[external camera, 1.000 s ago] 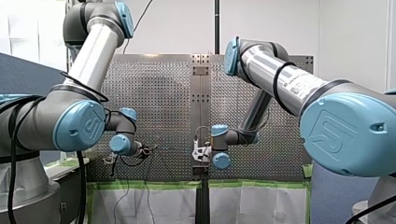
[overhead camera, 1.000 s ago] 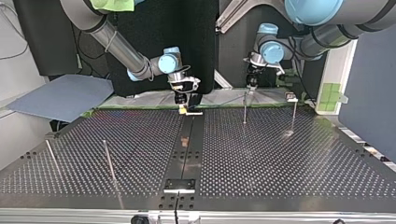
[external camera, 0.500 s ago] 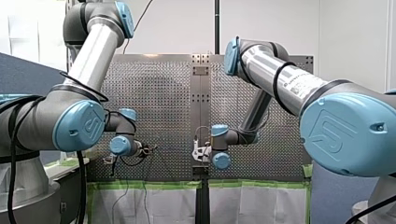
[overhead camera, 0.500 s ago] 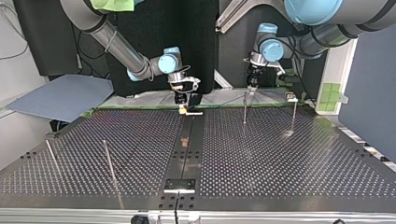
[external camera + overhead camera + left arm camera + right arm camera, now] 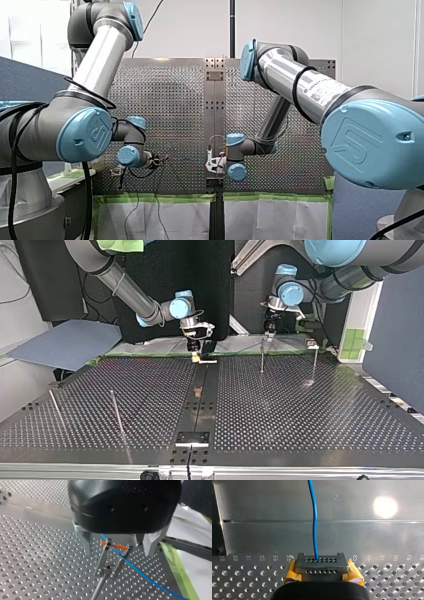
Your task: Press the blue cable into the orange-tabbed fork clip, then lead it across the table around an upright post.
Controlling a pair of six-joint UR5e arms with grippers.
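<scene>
Top view, left to right on the perforated metal table point(image 5: 300, 410): outer thin steel post point(image 5: 54, 407) and inner thin steel post point(image 5: 116, 412), both well away from the work. Mid far edge: my right gripper point(image 5: 196, 356), yellow pads down at the table. Its wrist view shows the thin blue cable point(image 5: 314, 525) running into the grey holed block point(image 5: 319, 566) between those pads, jaws closed on the block. Cable spans right to the upright middle post point(image 5: 262, 356). My left gripper point(image 5: 270, 333) sits at that post's top: metal fingers point(image 5: 104, 558) wide open either side of the V-shaped clip, cable threaded through, short orange tab point(image 5: 113, 546) crossing it. The far-right post point(image 5: 314, 364) stands apart.
</scene>
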